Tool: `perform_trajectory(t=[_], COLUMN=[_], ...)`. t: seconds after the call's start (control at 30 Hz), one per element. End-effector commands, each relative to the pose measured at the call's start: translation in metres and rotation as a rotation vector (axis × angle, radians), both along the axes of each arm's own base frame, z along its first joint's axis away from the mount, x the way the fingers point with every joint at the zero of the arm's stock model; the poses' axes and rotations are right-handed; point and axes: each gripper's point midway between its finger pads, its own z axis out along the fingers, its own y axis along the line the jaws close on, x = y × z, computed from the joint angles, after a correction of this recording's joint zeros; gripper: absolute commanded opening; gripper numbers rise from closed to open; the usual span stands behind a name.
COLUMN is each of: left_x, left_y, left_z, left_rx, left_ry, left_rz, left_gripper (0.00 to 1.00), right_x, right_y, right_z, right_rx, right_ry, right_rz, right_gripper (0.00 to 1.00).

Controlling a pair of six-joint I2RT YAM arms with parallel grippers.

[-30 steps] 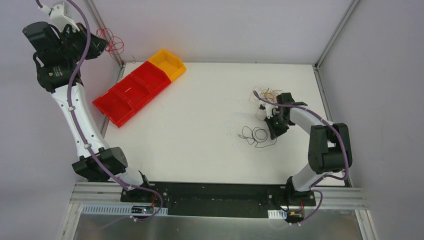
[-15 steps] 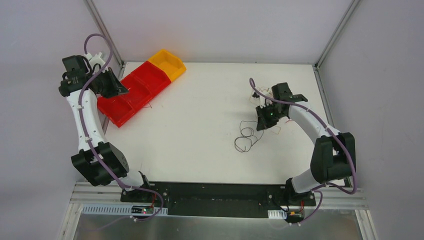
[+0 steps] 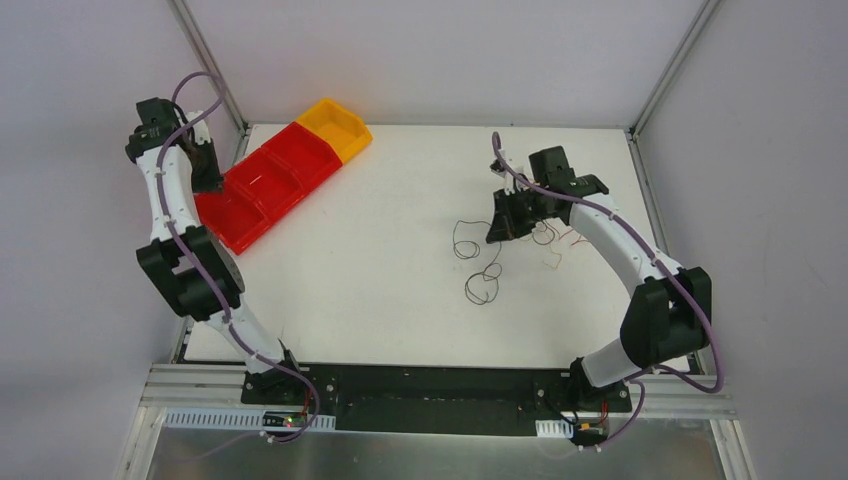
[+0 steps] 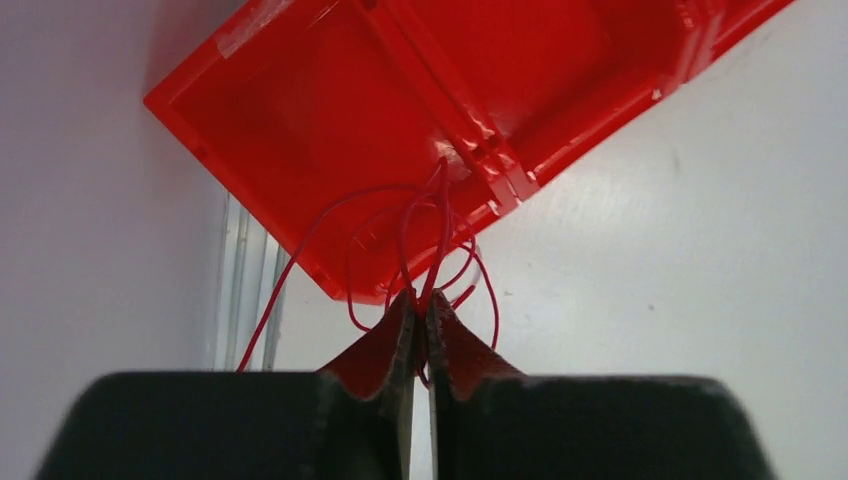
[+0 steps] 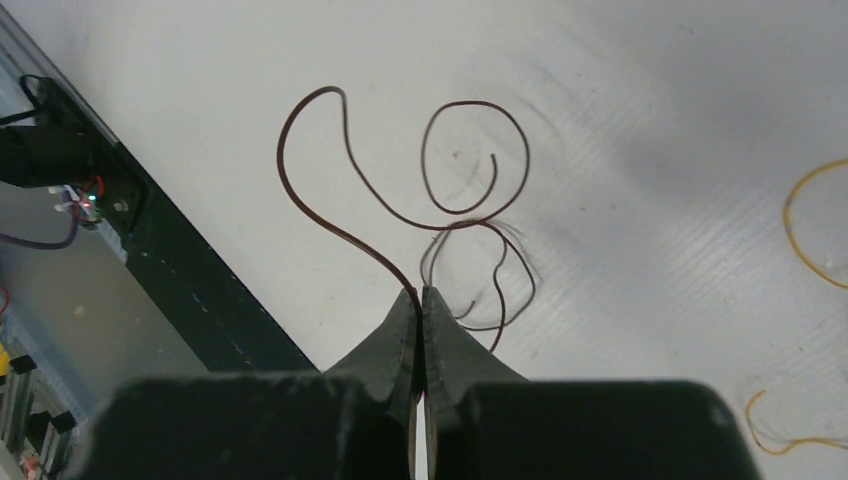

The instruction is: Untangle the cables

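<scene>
Near the red bin (image 4: 300, 90) the left gripper (image 4: 420, 302) pinches a red wire (image 4: 441, 215); the right gripper (image 5: 420, 297) clamps a dark wire (image 5: 305, 195)

Red wire (image 4: 442, 210) over a red bin (image 4: 330, 100) — matching shades. Dark brown wire (image 5: 476, 103), yellow strands (image 5: 790, 210) — white table (image 3: 380, 260).

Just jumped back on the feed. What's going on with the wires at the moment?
Both arms have a wire pinched. The left end effector is shut on a thin curly red wire, held by the end compartment of the red plastic bin. The right end effector is shut on a thin dark brown wire, whose loops trail across the white table. A few loose yellow strands lie on the table near the right arm.
</scene>
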Motion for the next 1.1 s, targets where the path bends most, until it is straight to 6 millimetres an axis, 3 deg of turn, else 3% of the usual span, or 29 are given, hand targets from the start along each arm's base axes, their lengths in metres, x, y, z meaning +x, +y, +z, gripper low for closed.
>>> perform_trajectory(t=[0.0,0.13,0.23,0.33,0.37,0.43,0.53,0.57,0.6,0.63,0.67,0.7,0.77,0.87,0.97,1.07], left_x=[0.018,0.012,0.009,0.012,0.013,0.013,0.007,0.004,0.0,-0.005,-0.011,-0.016,-0.027,-0.043,-0.054,-0.051], left_y=[0.017,0.021,0.009,-0.021,-0.034,-0.068,-0.129,-0.158,-0.179,-0.199,-0.218,-0.234,-0.266,-0.308,-0.345,-0.37], left_z=[-0.02,-0.028,-0.012,0.016,0.026,0.044,0.054,0.052,0.05,0.046,0.04,0.035,0.021,-0.005,-0.034,-0.065], left_rx=[0.033,0.046,0.008,-0.096,-0.136,-0.209,-0.254,-0.266,-0.278,-0.299,-0.328,-0.362,-0.428,-0.427,-0.407,-0.348], left_ry=[0.054,0.095,0.042,-0.067,-0.103,-0.168,-0.2,-0.194,-0.188,-0.175,-0.156,-0.136,-0.092,-0.031,0.007,0.06], left_rz=[-0.018,-0.002,-0.007,-0.071,-0.108,-0.217,-0.417,-0.507,-0.574,-0.632,-0.678,-0.712,-0.779,-0.882,-0.964,-0.991], left_gripper=[0.14,0.44,0.62,0.72,0.77,0.86,0.88,0.89,0.89,0.89,0.9,0.92,0.97,0.99,0.99,0.99], right_x=[0.007,0.011,0.011,0.007,0.006,0.008,0.003,0.0,-0.004,-0.005,-0.005,-0.005,0.001,0.014,0.02,0.016], right_y=[0.039,0.074,0.105,0.121,0.122,0.118,0.111,0.111,0.112,0.113,0.111,0.107,0.095,0.07,0.038,0.013], right_z=[0.045,0.094,0.142,0.161,0.157,0.13,0.081,0.068,0.057,0.043,0.034,0.027,0.027,0.037,0.036,0.028], right_rx=[0.151,0.295,0.428,0.489,0.484,0.42,0.322,0.304,0.282,0.251,0.219,0.184,0.149,0.165,0.161,0.131], right_ry=[-0.039,-0.046,-0.07,-0.068,-0.061,-0.039,0.037,0.08,0.116,0.144,0.174,0.204,0.231,0.224,0.214,0.214], right_rz=[0.009,-0.001,0.015,0.043,0.047,0.037,0.041,0.044,0.055,0.07,0.065,0.051,0.024,-0.053,-0.127,-0.177], right_gripper=[0.0,0.0,0.0,0.0,0.0,0.0,0.0,0.0,0.07,0.21,0.43,0.59,0.71,0.81,0.84,0.84])
